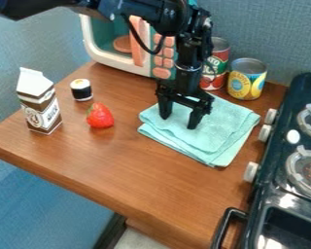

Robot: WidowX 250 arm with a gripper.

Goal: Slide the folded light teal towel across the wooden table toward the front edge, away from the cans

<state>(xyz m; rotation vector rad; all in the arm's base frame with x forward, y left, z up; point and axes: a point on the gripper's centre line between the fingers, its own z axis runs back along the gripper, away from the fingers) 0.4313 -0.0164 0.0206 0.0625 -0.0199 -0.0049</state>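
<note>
End effector (178,121) released and spread over folded teal cloth (219,129), 2 cans (247,80) behind, strawberry (100,116) near carton (41,108)

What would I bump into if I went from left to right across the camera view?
Carton, then strawberry, then gripper, then yellow can, then stove burner.

1. Looks down at a slant from above the near side of the wooden counter (119,155).
2. Faces the far blue wall (268,29).
3. Sits fairly close, cropping the stove (275,160) at right and the toy microwave (119,63) at the far edge.
</note>
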